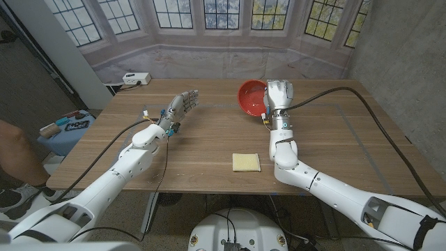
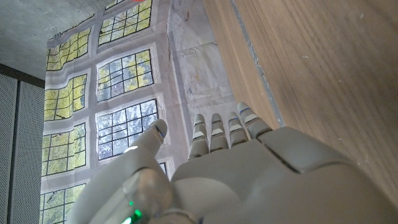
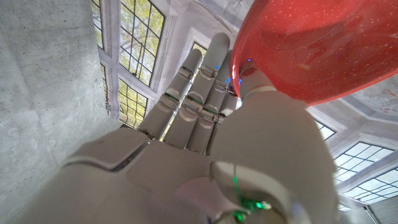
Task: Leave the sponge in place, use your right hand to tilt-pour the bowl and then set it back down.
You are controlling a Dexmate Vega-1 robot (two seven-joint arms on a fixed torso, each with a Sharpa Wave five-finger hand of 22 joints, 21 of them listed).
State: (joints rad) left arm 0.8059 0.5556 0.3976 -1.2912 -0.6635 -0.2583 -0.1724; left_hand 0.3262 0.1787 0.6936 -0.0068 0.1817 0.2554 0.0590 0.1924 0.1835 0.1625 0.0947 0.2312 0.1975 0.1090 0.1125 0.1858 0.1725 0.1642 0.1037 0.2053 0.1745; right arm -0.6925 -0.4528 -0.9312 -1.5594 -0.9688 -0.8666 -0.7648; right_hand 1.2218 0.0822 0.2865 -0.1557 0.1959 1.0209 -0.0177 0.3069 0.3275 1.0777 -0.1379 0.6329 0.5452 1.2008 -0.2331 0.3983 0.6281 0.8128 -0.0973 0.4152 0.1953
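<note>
The round, glossy red bowl point(image 1: 251, 98) sits toward the far side of the wooden table point(image 1: 202, 150), right of its middle, tipped so that its open inside faces the robot's left and slightly toward the camera. The robot's right hand point(image 1: 277, 94) is against the bowl's right-hand rim; in the right wrist view the thumb point(image 3: 264, 106) presses on the bowl's red outer wall point(image 3: 311, 43) while the long fingers point(image 3: 199, 93) reach up straight beside it, so the hand has the rim pinched between thumb and fingers. Whether the bowl's base touches the table or is lifted off it cannot be told from the head view. Nearer the robot, well apart from the bowl, a flat, pale yellow square sponge point(image 1: 246, 162) lies on the table just beside the right forearm. On the other side of the table the left hand point(image 1: 181, 107) holds nothing, its fingers extended and slightly apart, pointing away from the robot; in the left wrist view its fingers point(image 2: 221, 130) lie side by side, with the thumb set off from them. A white power strip point(image 1: 136, 79) rests on the table's far left corner.
</note>
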